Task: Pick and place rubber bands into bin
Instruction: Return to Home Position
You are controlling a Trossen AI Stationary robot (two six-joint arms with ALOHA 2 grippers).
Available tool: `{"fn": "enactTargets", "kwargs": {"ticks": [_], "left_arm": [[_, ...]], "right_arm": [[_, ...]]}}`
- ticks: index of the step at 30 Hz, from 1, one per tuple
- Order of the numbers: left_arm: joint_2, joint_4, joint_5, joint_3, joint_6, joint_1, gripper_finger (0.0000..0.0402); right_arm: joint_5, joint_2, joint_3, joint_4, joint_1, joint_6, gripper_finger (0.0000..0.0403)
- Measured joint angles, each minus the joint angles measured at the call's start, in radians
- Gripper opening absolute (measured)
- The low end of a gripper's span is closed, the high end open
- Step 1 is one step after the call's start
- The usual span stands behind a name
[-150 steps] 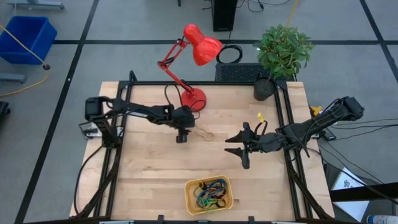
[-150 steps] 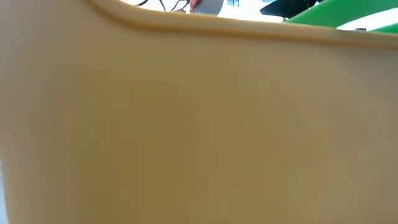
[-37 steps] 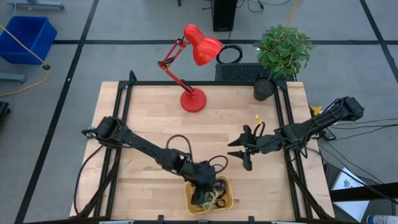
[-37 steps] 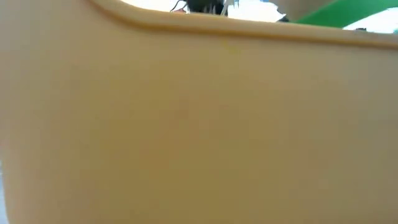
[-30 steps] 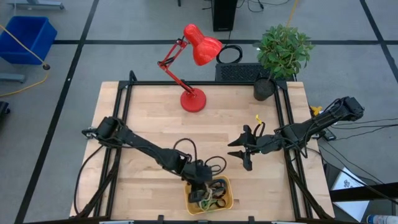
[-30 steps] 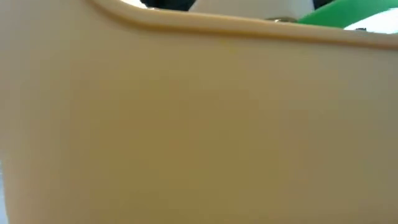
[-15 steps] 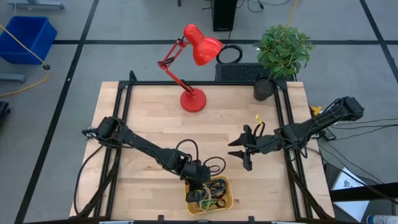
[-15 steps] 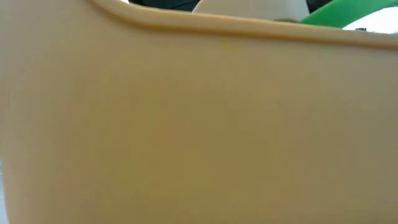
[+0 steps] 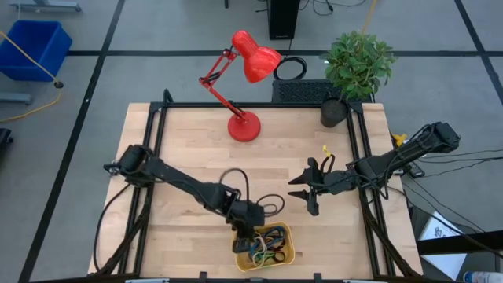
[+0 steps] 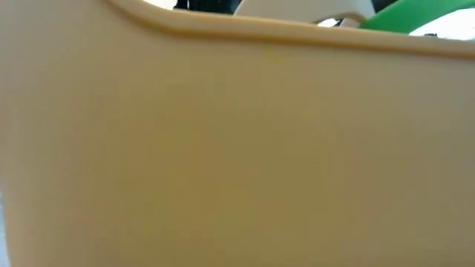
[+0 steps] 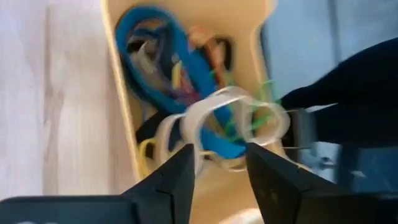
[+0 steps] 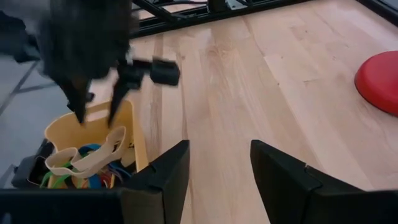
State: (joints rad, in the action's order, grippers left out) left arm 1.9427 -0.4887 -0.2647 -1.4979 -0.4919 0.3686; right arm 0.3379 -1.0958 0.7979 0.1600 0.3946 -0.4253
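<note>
**Rubber bands heaped in the yellow bin, both grippers open and empty**

The wooden table (image 9: pixel 189 134) is seen from above, framed by black rails. The left arm (image 9: pixel 181 185) is stretched diagonally across it, and the right arm (image 9: pixel 385 163) is laid in from the right side at mid-table. A red desk lamp (image 9: pixel 250 59) is set at the far edge, and a potted plant (image 9: pixel 357 63) at the far right corner.

The bin (image 9: pixel 291 250) is placed at the edge opposite the lamp. The low view is filled by its wall (image 10: pixel 237 148).

The left gripper (image 9: pixel 245 233) is held just above the bin's corner nearest the left arm. Its fingers are parted and nothing is gripped between them.

The right gripper (image 9: pixel 301 192) is held well apart from the bin, over bare wood. Its fingers are partly open and empty.

The rubber bands (image 9: pixel 267 242) are heaped inside the bin in blue, green, yellow, orange and black. A broad whitish loop is laid on top.
</note>
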Motion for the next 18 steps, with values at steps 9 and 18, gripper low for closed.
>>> {"fn": "enactTargets", "kwargs": {"ticks": [9, 18], "left_arm": [[-0.217, -0.07, -0.034, 0.0, 0.17, -0.06, 0.0174], [-0.494, -0.177, 0.084, 0.03, 0.384, -0.152, 0.0175]], "right_arm": [[-0.001, 0.004, -0.001, -0.051, -0.008, 0.051, 0.0164], [-0.035, 0.125, -0.001, -0.064, -0.108, 0.131, 0.0168]]}}
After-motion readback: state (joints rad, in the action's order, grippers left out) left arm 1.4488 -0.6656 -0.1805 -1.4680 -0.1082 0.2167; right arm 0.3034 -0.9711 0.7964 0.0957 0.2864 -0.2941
